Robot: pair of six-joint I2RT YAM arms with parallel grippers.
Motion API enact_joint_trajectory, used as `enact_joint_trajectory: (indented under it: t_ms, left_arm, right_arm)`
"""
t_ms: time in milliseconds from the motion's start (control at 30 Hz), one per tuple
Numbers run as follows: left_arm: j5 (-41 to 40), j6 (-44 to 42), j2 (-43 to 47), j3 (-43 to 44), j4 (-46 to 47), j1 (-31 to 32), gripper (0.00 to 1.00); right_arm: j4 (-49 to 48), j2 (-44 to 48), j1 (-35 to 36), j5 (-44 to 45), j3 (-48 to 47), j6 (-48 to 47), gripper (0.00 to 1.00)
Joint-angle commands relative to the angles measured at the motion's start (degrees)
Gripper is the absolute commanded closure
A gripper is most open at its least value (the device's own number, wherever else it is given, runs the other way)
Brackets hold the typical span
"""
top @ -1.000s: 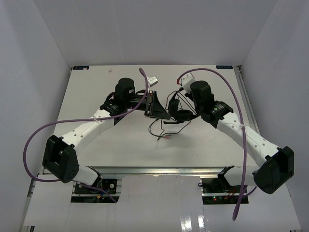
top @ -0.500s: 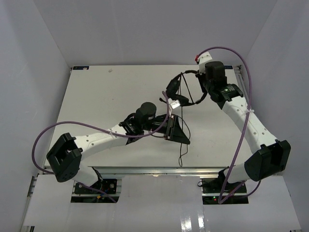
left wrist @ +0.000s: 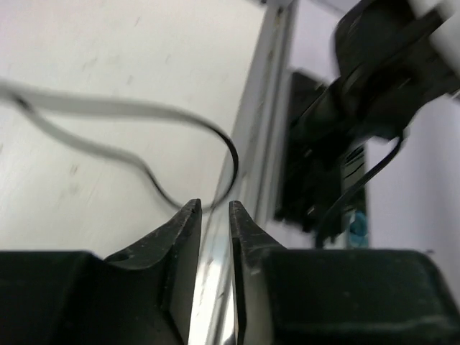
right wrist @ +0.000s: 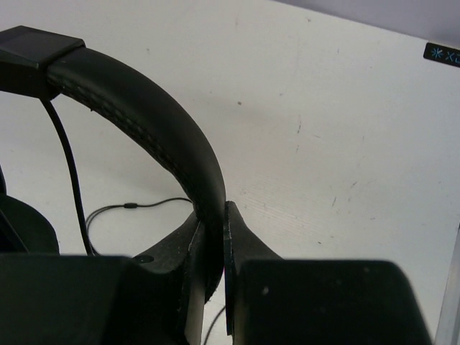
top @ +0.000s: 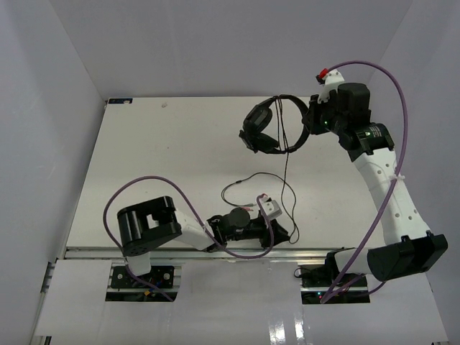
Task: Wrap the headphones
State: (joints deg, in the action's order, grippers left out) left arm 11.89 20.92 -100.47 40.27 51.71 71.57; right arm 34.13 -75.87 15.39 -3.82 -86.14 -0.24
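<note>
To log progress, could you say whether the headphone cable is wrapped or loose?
Mostly loose: the cable trails from the held headphones onto the table.

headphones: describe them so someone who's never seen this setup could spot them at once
Look to the far right part of the white table, where the right gripper hovers. It clamps the headband of black over-ear headphones. Unlike the thick purple robot cables, their thin dark cord dangles down to the tabletop.

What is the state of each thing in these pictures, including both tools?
headphones: held up off the table by the headband.
cable: partly wrapped, hanging down, end looped on the table.
right tool: shut on the headband.
left tool: low at the near table edge, slightly open, holding nothing.
</note>
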Motion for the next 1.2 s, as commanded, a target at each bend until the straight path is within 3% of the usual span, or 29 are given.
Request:
enact_joint_trajectory:
  t_ms: [0, 133, 367, 467, 533, 600, 800, 1000, 1167]
  left_arm:
    - [-8.18, -9.77, -3.19, -7.71, 23.14, 0.15, 0.72]
    - [-13.81, -12.62, -4.32, -12.29, 26.04, -0.63, 0.76]
    - [-14.99, -14.20, -4.15, -13.10, 27.41, -1.96, 0.81]
    - [-14.79, -14.83, -2.15, -15.48, 29.67, -1.84, 0.66]
    - [-16.01, -16.63, 1.94, -17.78, 28.31, -0.72, 0.43]
    - [-18.40, -18.10, 6.10, -19.68, 25.34, 0.52, 0.32]
    - [-22.45, -20.15, 11.31, -22.46, 23.65, 1.29, 0.26]
    - [-17.08, -22.34, 3.41, -14.02, 25.34, 1.12, 0.23]
    - [-22.48, -22.47, -3.21, -8.74, 25.47, 0.49, 0.20]
  right_arm:
    - [-0.73, 5.13, -2.48, -9.31, -5.27, 4.83, 0.92]
    - [-0.83, 7.78, -4.68, -16.21, -4.31, 6.21, 0.92]
    - [-1.50, 11.32, -6.56, -23.75, -2.56, 7.02, 0.92]
    - [-1.41, 12.00, -6.78, -22.25, -2.54, 6.59, 0.92]
    - [-1.20, 12.11, -6.81, -21.55, -2.45, 6.15, 0.92]
    - [-1.15, 12.06, -6.80, -21.68, -2.33, 6.04, 0.92]
    - [-1.44, 11.85, -6.87, -22.99, -1.89, 6.04, 0.92]
    - [-1.68, 11.99, -6.87, -24.04, -1.29, 5.84, 0.92]
    - [-1.70, 12.52, -6.87, -24.40, -0.94, 5.68, 0.92]
